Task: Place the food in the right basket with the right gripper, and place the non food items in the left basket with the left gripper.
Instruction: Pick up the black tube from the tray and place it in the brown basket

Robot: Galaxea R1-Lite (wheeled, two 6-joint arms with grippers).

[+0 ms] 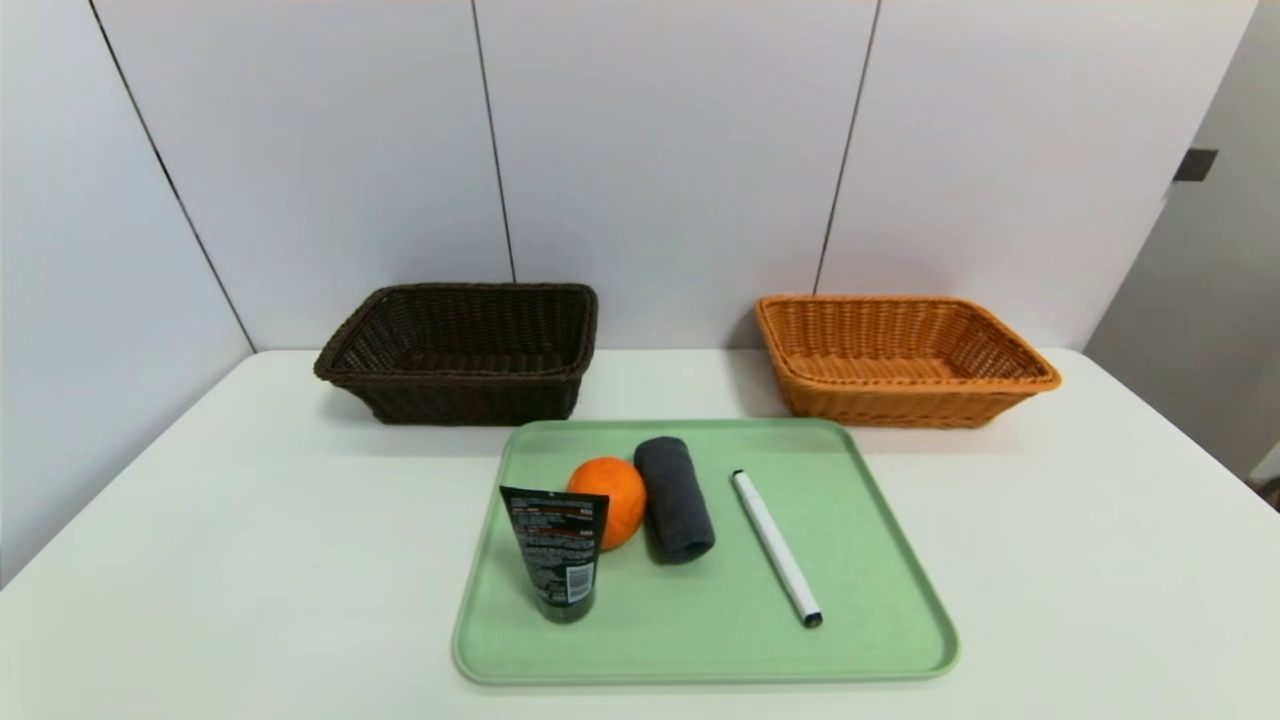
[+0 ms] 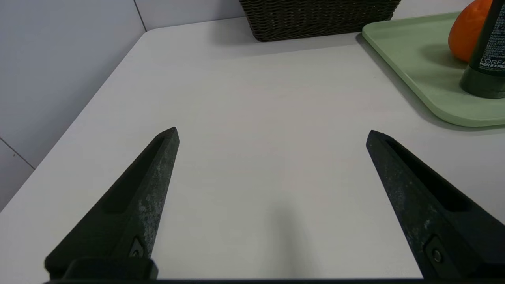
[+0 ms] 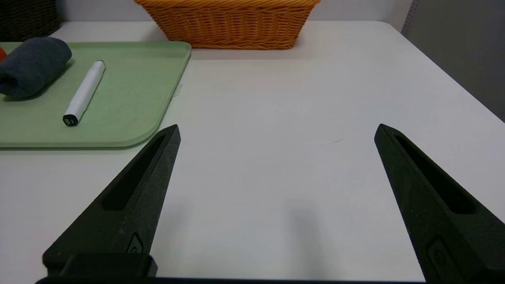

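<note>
An orange fruit (image 1: pixel 610 500) lies on a green tray (image 1: pixel 880 600), between an upright black tube (image 1: pixel 556 553) and a dark grey rolled cloth (image 1: pixel 674 484). A white pen (image 1: pixel 776 547) lies to the cloth's right. The dark brown left basket (image 1: pixel 462 350) and the orange-tan right basket (image 1: pixel 900 358) stand behind the tray, both with nothing in them. My left gripper (image 2: pixel 272 135) hovers open over bare table left of the tray. My right gripper (image 3: pixel 277 131) hovers open over bare table right of the tray. Neither arm shows in the head view.
The white table (image 1: pixel 250 560) ends at a grey panelled wall behind the baskets and on the left. Its right edge drops off beside the orange-tan basket (image 3: pixel 232 23). From the left wrist view the tube (image 2: pixel 487 59) stands in front of the fruit (image 2: pixel 467 31).
</note>
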